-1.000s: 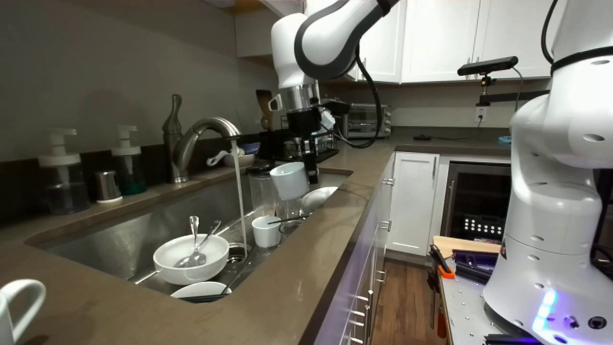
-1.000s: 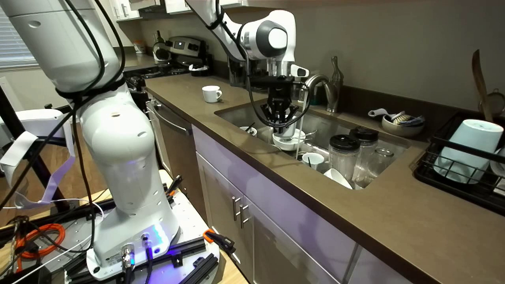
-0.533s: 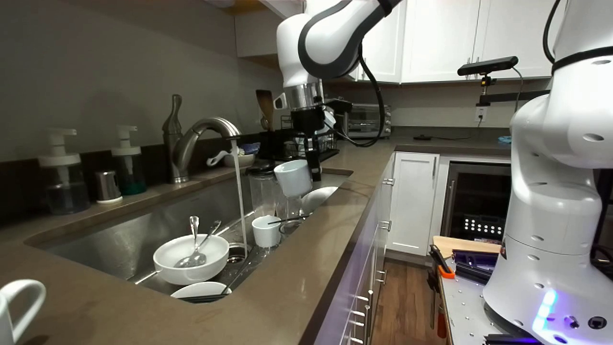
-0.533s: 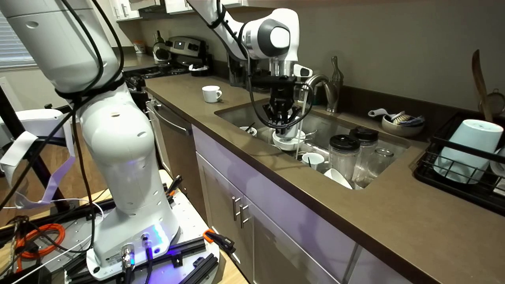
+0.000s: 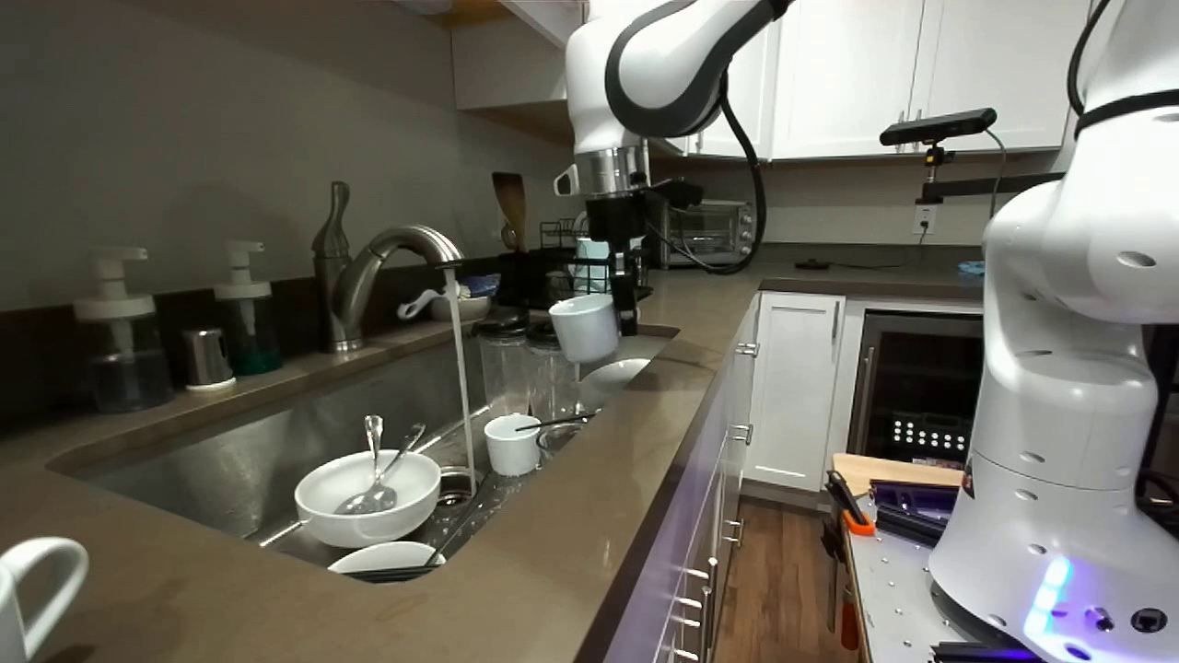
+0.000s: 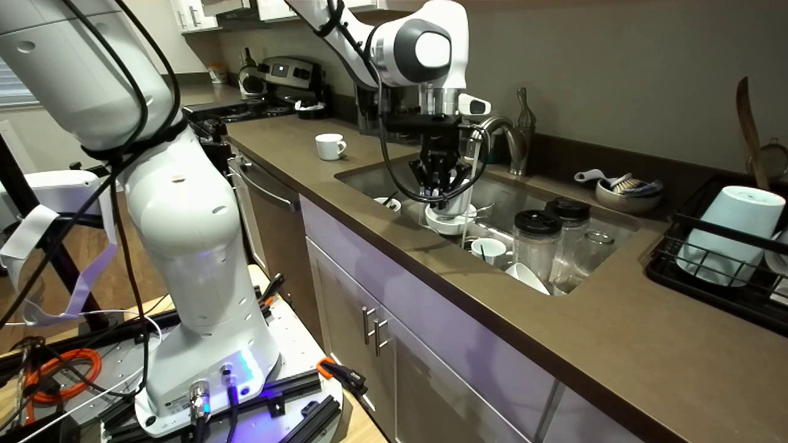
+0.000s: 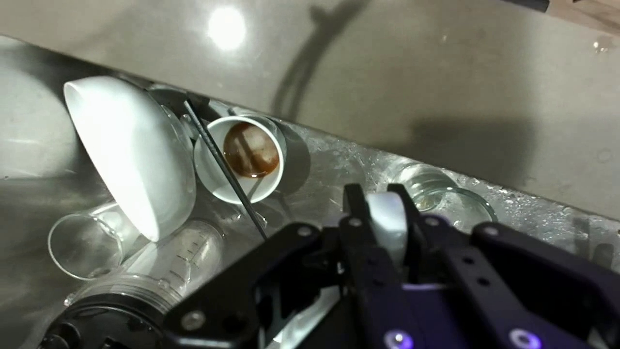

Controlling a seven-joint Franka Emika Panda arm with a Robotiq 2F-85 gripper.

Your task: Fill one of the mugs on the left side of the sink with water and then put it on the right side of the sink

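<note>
The gripper is pinching the mug, apparently by its handle, and is suspending it above the sink, apart from the running water; lifting is looking complete, any filling is escaping view, and right-side placement is lying ahead.

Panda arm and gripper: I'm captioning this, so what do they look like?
The Panda arm is glossy white, rounded, with dark grey trim, a silver wrist collar, black cables and a blue base light. The gripper is black with round screw heads.
</note>
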